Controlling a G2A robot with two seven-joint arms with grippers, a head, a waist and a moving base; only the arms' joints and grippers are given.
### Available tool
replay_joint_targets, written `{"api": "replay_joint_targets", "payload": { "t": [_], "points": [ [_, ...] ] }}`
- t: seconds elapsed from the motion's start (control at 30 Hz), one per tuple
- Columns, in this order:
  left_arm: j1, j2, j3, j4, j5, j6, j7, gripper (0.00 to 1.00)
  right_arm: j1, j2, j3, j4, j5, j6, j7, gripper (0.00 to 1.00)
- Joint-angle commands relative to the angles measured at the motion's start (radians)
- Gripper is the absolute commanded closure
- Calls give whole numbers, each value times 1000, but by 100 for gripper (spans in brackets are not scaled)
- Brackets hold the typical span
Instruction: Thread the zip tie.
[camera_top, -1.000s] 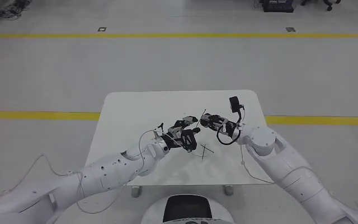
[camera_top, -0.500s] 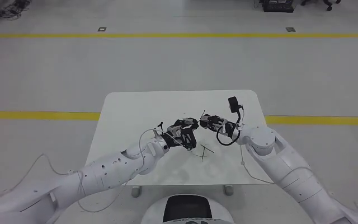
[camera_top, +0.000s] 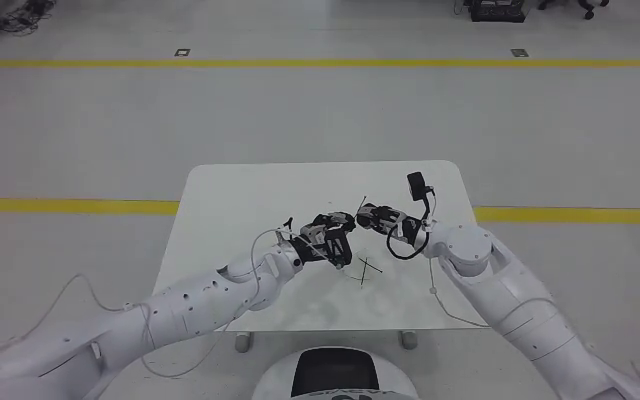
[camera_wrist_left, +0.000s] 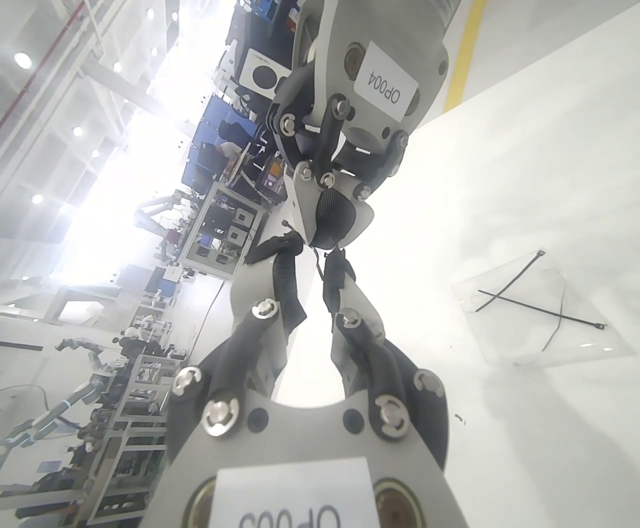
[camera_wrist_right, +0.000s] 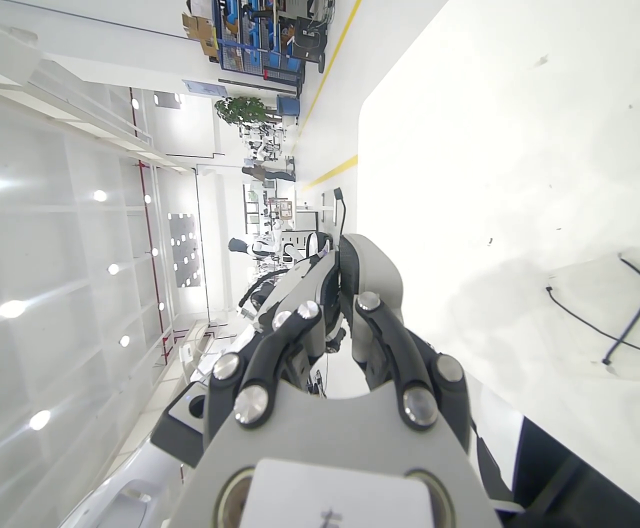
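One thin black plastic zip tie (camera_wrist_left: 285, 224) is held up off the table, between the two grippers near the table's middle. Right gripper (camera_wrist_left: 327, 242) is clamped on it: white fingers with black mesh pads pressed together, the tie pinched between them. The square head end pokes out on one side of the pinch. The slim tail comes out the other side and runs toward the left gripper (camera_wrist_left: 312, 255). In the right wrist view the zip tie (camera_wrist_right: 340, 210) stands out past the closed tips of the right gripper (camera_wrist_right: 341, 260). In the top view the tie (camera_top: 363, 203) is a fine line rising from the right gripper (camera_top: 364, 214).

Left gripper: black-sleeved fingers a little apart at the tips, not clenched on anything. The tail lies in the gap, nearer one finger; whether it touches that finger, cannot tell. The top view puts the left gripper (camera_top: 345, 228) tip to tip with the right, just beside it.

Three spare black zip ties (camera_wrist_left: 540, 308) lie flat on a clear square plastic sheet (camera_wrist_left: 515, 335), two straight ones crossed in an X, one curved beside them. The sheet sits on the white round-cornered table (camera_top: 230, 200), near the grippers, on the robot's side of them. The spares are apart from both grippers. A yellow floor line (camera_top: 100, 206) runs across the floor past the table
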Motion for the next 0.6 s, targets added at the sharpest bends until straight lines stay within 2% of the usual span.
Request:
{"api": "replay_joint_targets", "payload": {
  "t": [0.0,0.57],
  "points": [
    [-1,-1,0,2,0,-2,-1,87,0,-2,1,1,-1,-1,2,100],
    [-3,-13,0,13,0,-21,8,89,0,-19,16,20,-12,6,24,100]
  ]
}}
